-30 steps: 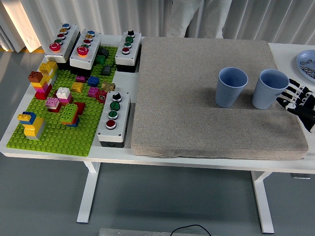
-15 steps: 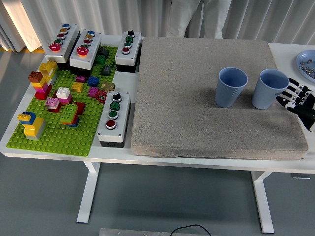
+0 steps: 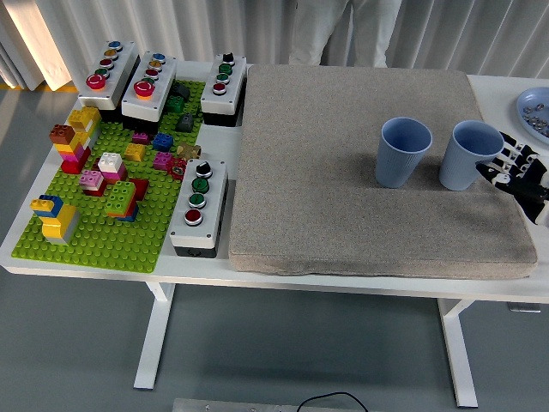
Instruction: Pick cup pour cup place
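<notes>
- Two light blue cups stand upright on a grey mat point(image 3: 360, 172) that covers most of the white desk point(image 3: 21, 249).
- The left cup point(image 3: 403, 151) is ribbed and sits apart from the right cup point(image 3: 470, 154), with a clear gap of mat between them.
- The right robot hand point(image 3: 517, 170) comes in from the picture's right edge and sits just beside the right cup, at its right side.
- Its black-and-white fingers point(image 3: 506, 154) are spread loosely toward the cup wall; they hold nothing, and whether the tips touch the cup cannot be told.
- A pale blue plate point(image 3: 525, 105) with small items on it shows at the far right edge, behind the robot hand.
- On the left of the desk lies a green building-brick baseplate point(image 3: 103, 236) with coloured bricks stacked on it.
- Four grey push-button boxes sit around the baseplate; one point(image 3: 199, 206) lies between it and the mat.
- A person in white stands point(image 3: 334, 30) at the far side of the desk.
</notes>
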Available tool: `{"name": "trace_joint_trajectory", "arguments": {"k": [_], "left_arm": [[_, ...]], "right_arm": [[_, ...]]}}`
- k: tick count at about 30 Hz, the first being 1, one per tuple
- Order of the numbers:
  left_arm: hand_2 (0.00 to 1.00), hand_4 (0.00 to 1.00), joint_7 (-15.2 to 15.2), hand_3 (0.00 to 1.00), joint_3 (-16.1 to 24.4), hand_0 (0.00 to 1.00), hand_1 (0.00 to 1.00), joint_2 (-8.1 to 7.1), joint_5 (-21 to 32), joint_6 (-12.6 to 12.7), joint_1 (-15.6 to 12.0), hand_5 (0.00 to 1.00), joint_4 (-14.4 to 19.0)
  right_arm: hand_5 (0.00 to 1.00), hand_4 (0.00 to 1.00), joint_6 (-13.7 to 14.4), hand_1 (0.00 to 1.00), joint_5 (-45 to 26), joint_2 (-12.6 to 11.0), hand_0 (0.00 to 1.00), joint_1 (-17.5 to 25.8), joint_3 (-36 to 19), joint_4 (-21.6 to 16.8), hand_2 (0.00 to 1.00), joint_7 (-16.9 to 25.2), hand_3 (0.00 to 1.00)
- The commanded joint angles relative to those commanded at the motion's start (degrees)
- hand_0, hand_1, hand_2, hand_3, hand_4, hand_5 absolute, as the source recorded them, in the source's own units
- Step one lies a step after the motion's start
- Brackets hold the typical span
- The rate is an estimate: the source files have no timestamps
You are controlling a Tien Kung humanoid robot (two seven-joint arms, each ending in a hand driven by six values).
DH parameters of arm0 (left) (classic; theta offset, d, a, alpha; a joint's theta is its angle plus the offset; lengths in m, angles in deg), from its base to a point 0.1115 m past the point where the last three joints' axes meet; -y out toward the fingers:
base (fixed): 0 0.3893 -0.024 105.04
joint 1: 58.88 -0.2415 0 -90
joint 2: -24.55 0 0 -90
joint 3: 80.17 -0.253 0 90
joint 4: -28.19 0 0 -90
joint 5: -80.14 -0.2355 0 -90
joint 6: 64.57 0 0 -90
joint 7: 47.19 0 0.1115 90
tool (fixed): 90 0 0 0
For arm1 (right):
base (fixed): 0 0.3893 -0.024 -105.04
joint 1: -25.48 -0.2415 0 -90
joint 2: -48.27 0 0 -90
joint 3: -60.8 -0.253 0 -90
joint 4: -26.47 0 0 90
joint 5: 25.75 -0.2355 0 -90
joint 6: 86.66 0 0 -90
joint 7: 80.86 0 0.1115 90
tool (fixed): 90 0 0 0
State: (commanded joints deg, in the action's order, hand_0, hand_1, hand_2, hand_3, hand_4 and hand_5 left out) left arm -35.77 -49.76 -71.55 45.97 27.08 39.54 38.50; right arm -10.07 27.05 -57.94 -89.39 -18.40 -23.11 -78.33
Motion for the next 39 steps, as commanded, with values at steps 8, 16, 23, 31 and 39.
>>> {"name": "trace_joint_trajectory", "arguments": {"k": [8,16,23,31,39], "left_arm": [[0.836,0.532,-0.08,0.659,-0.37,0.733,0.776,0.09,0.28,0.01,0.25,0.938,0.0],[0.835,0.532,-0.11,0.66,-0.53,0.733,0.776,0.12,0.44,0.01,0.32,0.938,0.0],[0.836,0.532,-0.04,0.66,-0.03,0.734,0.776,0.24,-0.11,0.01,0.46,0.938,0.0],[0.836,0.532,0.03,0.66,0.52,0.734,0.776,0.38,-0.86,0.01,0.8,0.937,0.0],[0.837,0.532,0.03,0.66,0.19,0.734,0.776,0.33,-0.74,0.0,0.65,0.938,0.0]], "right_arm": [[0.208,0.798,-0.07,0.846,0.2,0.34,0.902,-0.28,0.42,0.45,0.883,0.07,0.899],[0.208,0.799,-0.6,0.856,0.91,0.63,0.913,-0.09,0.34,0.74,0.896,-0.23,0.903],[0.205,0.798,-0.55,0.856,0.81,0.34,0.914,-0.2,0.08,1.46,0.897,0.18,0.903],[0.194,0.8,-0.32,0.88,1.03,0.56,0.919,-0.88,0.9,2.2,0.94,0.93,0.919],[0.226,0.811,-0.15,0.941,2.09,0.88,0.953,-1.01,1.44,2.91,0.998,0.73,0.979]]}}
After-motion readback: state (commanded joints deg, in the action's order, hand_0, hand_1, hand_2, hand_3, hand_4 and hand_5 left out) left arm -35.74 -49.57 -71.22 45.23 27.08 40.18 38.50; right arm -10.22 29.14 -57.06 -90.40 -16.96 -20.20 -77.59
